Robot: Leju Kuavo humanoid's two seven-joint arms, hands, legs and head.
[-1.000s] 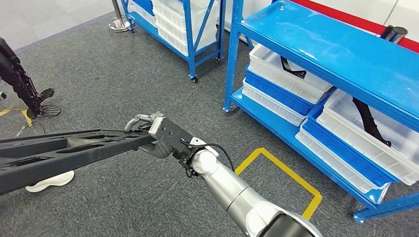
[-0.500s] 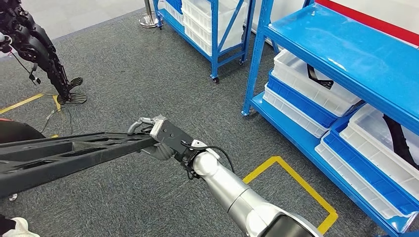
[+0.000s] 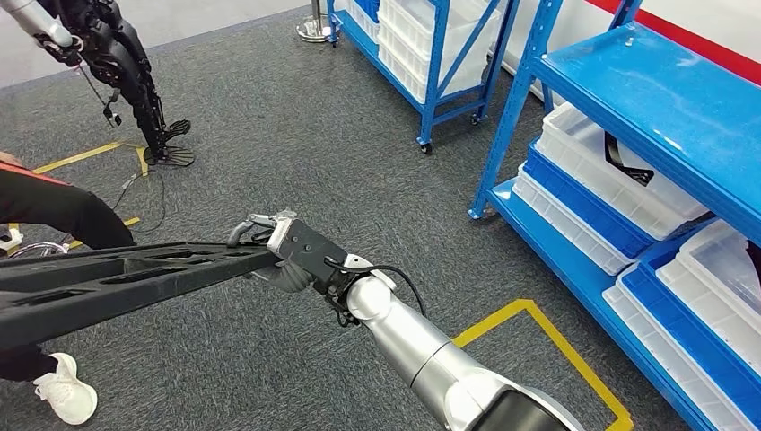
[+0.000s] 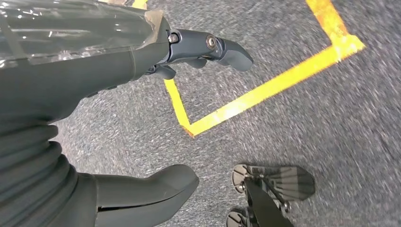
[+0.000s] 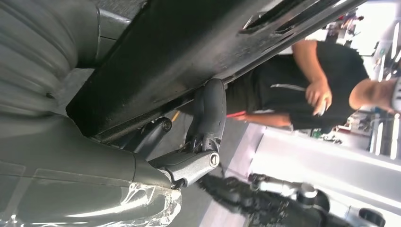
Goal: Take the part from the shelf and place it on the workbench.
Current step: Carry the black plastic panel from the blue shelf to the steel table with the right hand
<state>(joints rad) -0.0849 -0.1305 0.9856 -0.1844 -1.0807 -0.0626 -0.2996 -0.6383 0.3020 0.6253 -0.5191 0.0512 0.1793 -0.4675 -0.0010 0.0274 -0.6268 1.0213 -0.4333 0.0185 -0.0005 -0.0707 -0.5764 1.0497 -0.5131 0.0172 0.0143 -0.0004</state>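
A long black frame-like part point(image 3: 117, 283) stretches from mid-picture out past the left edge in the head view, held level above the grey carpet. My right hand point(image 3: 289, 254) grips its near end, the silver arm rising from the lower right. In the right wrist view the part point(image 5: 198, 52) crosses overhead, with dark fingers point(image 5: 208, 113) hooked under its edge. In the left wrist view my left hand point(image 4: 71, 94) hangs over the floor holding nothing, its fingers point(image 4: 213, 47) and thumb point(image 4: 146, 187) spread apart.
Blue shelves with white bins point(image 3: 628, 135) stand at the right, and another blue rack point(image 3: 431, 54) further back. A dark legged robot point(image 3: 135, 81) stands at the far left. A person in black with a white shoe point(image 3: 63, 400) is close on the left. Yellow floor tape point(image 3: 538, 314) marks a square.
The whole view has swung left, so the shelves slide toward the right edge and a person comes into view at the left. My right hand keeps its hold on the part.
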